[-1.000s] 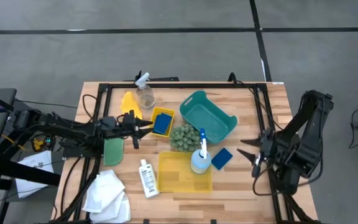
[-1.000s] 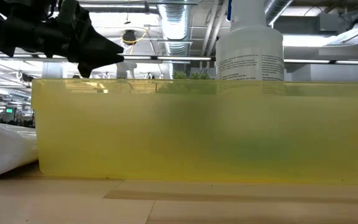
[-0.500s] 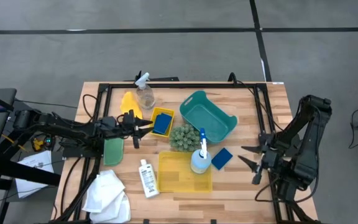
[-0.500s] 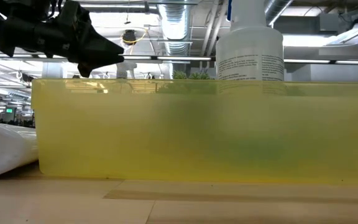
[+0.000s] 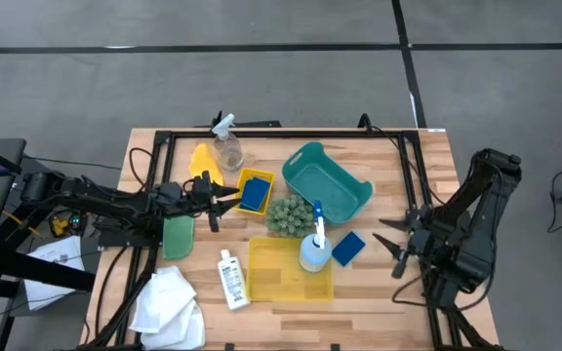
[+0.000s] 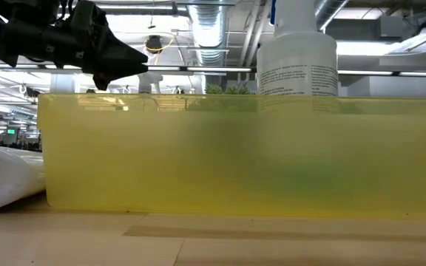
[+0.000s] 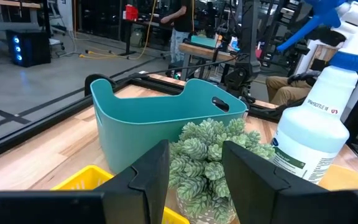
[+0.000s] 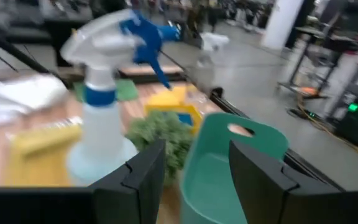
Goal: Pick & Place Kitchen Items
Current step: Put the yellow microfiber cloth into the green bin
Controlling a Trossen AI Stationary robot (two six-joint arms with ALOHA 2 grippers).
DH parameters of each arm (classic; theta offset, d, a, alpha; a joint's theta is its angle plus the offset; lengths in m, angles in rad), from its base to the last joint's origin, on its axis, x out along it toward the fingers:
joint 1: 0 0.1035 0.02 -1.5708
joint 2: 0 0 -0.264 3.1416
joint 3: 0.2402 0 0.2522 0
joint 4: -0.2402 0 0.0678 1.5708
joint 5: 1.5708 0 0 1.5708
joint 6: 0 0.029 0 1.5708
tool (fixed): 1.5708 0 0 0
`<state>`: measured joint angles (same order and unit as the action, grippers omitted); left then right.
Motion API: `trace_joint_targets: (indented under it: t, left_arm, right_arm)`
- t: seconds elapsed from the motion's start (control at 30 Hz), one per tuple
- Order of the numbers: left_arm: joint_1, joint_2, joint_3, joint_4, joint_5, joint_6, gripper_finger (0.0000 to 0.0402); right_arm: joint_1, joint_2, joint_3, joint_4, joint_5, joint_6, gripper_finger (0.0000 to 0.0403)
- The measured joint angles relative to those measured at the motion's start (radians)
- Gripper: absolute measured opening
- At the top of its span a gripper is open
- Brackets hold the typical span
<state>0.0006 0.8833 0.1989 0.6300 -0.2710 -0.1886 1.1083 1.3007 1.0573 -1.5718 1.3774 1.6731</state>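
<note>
From what I can see, most of the sorting is still ahead of me. Only one blue sponge [image 5: 254,195] sits inside the small yellow square bin [image 5: 255,177], and the white spray bottle with the blue trigger [image 5: 314,248] stands at the right edge of the large translucent yellow tray [image 5: 281,278]; I cannot tell whether it is inside the tray or just beside it. The teal plastic basket [image 5: 351,200] looks empty.

Loose on the wooden tabletop [image 5: 379,292] are a second blue sponge [image 5: 347,248] just right of that bottle, a small white bottle [image 5: 229,279] lying flat left of the tray, a heap of white cloths [image 5: 167,300] near the front left corner, a flat green piece [image 5: 178,235] and a yellow piece [image 5: 201,161] on the left, and a clear spray bottle [image 5: 227,148] near the far edge.

My left hand [image 5: 224,197] hangs above the tabletop just left of the small bin, fingers parted and holding nothing. My right hand [image 5: 390,246] waits over the right side, near the frame rail, also spread open and empty.

The potted green succulent [image 5: 287,214] sits between the small bin, the basket and the tray, so I judge it will crowd any reach toward the middle. The black frame rails [image 5: 413,185] and the cables [image 5: 142,171] along the left side hem both arms in.
</note>
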Motion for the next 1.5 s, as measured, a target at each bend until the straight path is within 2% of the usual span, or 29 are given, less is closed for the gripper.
trace_joint_targets:
  t: [0.13, 0.23, 0.43, 0.6, 0.7, 0.87, 1.5]
  left_arm:
    - [0.000, 0.000, 0.000, 0.000, 0.000, -0.001, 0.0144]
    - [0.000, 0.000, 0.000, 0.000, 0.000, -0.001, 0.0144]
    - [0.000, 0.000, 0.000, -0.001, 0.000, 0.012, 0.0144]
    - [0.000, 0.000, 0.000, -0.001, -0.011, 0.027, 0.0144]
    - [0.000, 0.000, 0.000, -0.002, -0.011, 0.027, 0.0144]
    - [0.000, 0.000, 0.000, -0.002, -0.012, 0.027, 0.0144]
    - [0.000, 0.003, 0.001, -0.004, -0.018, 0.027, 0.0144]
  right_arm:
    - [-0.061, 0.002, 0.000, 0.001, -0.113, -0.046, 0.0168]
    - [-0.087, 0.001, 0.000, 0.000, -0.134, -0.027, 0.0168]
    - [0.006, -0.027, -0.038, 0.002, 0.013, 0.077, 0.0168]
    - [0.104, -0.139, -0.184, 0.009, 0.130, 0.213, 0.0168]
    - [0.113, -0.193, -0.282, 0.020, 0.175, 0.300, 0.0168]
    - [0.113, -0.263, -0.396, 0.032, 0.191, 0.435, 0.0168]
    - [0.116, -0.241, -0.414, 0.186, 0.194, 0.361, 0.0168]
